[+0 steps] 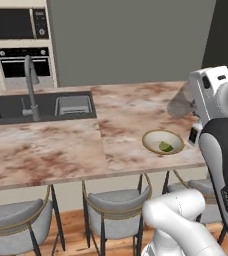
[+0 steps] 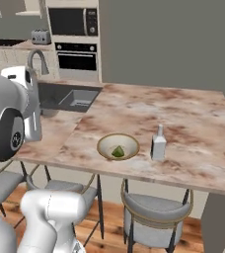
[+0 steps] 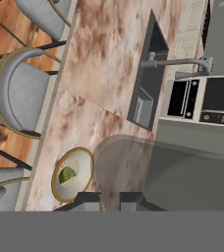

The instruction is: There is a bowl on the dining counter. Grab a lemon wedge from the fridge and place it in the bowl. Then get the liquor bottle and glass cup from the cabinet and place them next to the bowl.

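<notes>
I see glass cup (image 3: pixel 182 167) lying sideways across hand view, rim toward frame left, clamped in my pincer (image 3: pixel 110 199). In left base view, cup hangs at right edge over desk (image 1: pixel 51 150), above-right of bowl (image 1: pixel 153 137) with lemon wedge (image 1: pixel 165 146). Liquor bottle (image 2: pixel 158 143) upright just right of bowl.

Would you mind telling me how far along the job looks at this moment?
Done: the lemon wedge lies in the bowl, and the liquor bottle stands beside it on the dining counter. In hand: the tool is shut on the glass cup, above the counter. Left: setting the cup down next to the bowl.
</notes>
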Motion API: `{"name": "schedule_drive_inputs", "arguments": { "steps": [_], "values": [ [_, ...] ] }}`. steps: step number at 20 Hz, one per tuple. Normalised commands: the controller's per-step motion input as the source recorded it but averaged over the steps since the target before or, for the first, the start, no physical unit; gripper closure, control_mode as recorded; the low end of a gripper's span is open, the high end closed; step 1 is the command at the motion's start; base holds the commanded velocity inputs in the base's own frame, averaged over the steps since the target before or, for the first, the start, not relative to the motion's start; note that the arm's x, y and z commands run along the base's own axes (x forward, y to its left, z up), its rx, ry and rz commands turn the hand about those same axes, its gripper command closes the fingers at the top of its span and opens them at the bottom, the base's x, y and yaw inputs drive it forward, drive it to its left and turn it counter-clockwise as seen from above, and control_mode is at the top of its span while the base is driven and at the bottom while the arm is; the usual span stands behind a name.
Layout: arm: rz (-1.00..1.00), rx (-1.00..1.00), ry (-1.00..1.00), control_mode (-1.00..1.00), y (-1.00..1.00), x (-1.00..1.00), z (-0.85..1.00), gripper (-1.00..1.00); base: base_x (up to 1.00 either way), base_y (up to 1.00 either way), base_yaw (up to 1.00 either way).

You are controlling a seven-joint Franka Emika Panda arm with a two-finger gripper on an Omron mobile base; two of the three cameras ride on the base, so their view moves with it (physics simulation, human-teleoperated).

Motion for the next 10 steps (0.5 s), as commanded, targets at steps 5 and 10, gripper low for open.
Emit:
{"name": "schedule_drive_inputs", "arguments": {
  "steps": [5,10],
  "values": [
    [0.00,0.00,0.00,1.00,0.00,0.00,0.00,1.00,0.90,-0.07,0.00],
    [0.00,0.00,0.00,1.00,0.00,0.00,0.00,1.00,0.91,0.14,0.00]
  ]
}}
